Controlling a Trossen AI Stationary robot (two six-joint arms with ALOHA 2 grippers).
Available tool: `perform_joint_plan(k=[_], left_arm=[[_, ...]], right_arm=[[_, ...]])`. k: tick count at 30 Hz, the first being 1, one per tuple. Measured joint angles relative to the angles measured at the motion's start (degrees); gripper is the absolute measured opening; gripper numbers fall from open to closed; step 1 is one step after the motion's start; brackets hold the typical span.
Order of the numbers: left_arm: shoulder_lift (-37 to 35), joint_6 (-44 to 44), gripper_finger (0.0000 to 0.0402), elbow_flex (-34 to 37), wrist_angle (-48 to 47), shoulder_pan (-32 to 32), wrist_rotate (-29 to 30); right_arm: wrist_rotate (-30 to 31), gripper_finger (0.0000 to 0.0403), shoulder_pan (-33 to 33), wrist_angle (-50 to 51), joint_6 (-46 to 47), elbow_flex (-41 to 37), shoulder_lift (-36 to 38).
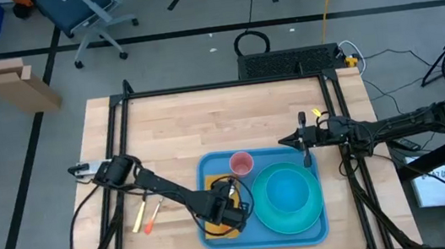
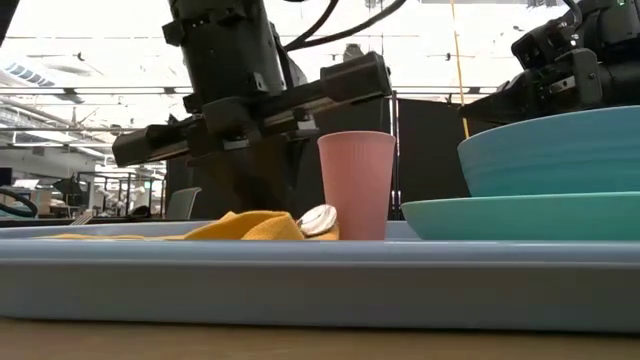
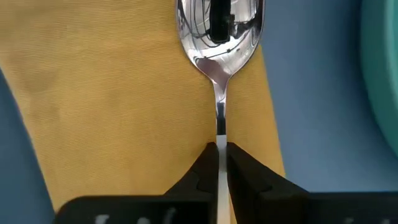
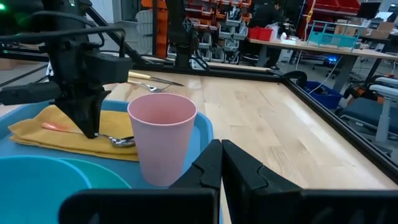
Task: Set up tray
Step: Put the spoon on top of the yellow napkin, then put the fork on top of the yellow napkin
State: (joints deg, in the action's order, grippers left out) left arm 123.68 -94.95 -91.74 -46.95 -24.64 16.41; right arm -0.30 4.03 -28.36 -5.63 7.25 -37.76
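The blue tray (image 1: 211, 167) lies at the table's near middle. On it stand a turquoise plate (image 1: 317, 215) bearing a turquoise bowl (image 1: 286, 193), an upright pink cup (image 1: 242, 164), and a yellow napkin (image 1: 214, 224) lying flat. A metal spoon (image 3: 221, 28) lies on the napkin (image 3: 112, 93). My left gripper (image 3: 221, 148) stands over the napkin, shut on the spoon. My right gripper (image 1: 304, 142) hovers shut above the tray's far right corner, beside the cup (image 4: 161, 137). My left gripper pinches the spoon's thin handle (image 3: 220, 127) between its two fingers, a little behind the spoon's bowl. The fingers (image 4: 87, 115) come from above, pointing down. The spoon's bowl (image 4: 122, 141) rests on the napkin, and the spoon lies about level.
Two pieces of cutlery (image 1: 146, 216), one orange-handled and one pale yellow-handled, lie on the bare wood left of the tray. Black frame rails (image 1: 222, 86) border the table's far, left and right sides. Bare wood stretches beyond the tray toward the far edge.
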Motion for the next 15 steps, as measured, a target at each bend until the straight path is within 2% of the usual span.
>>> perform_joint_plan(k=[9,15], left_arm=[[0.37,1.28,0.0136,0.0,0.99,0.26,-0.55],[-1.32,4.19,0.0183,0.0,-1.05,0.19,-4.98]], right_arm=[[-0.02,0.0,0.0,0.11,0.39,0.0,0.02],[-0.02,0.0,0.0,0.39,0.42,0.0,0.02]])
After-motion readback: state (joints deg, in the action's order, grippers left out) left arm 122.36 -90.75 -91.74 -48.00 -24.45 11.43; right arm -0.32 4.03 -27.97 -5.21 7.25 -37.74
